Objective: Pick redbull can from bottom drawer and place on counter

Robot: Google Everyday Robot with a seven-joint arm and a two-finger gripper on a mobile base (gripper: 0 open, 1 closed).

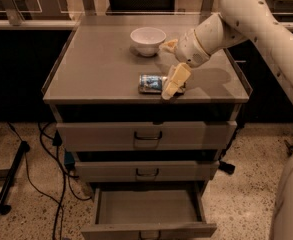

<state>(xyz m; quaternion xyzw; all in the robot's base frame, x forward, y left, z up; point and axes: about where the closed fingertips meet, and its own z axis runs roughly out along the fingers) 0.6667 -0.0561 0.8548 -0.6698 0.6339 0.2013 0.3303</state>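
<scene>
The redbull can lies on its side on the counter, near the front edge, right of centre. My gripper is just right of the can with its fingers spread open. One pale finger hangs beside the can's right end, and the other points back toward the bowl. The can rests on the counter outside the grip. The bottom drawer is pulled out and shows a bare tray inside.
A white bowl stands at the back of the counter, close to the gripper. The two upper drawers are shut. Cables and a black stand leg lie on the floor at left. A worktop with a glass screen runs behind.
</scene>
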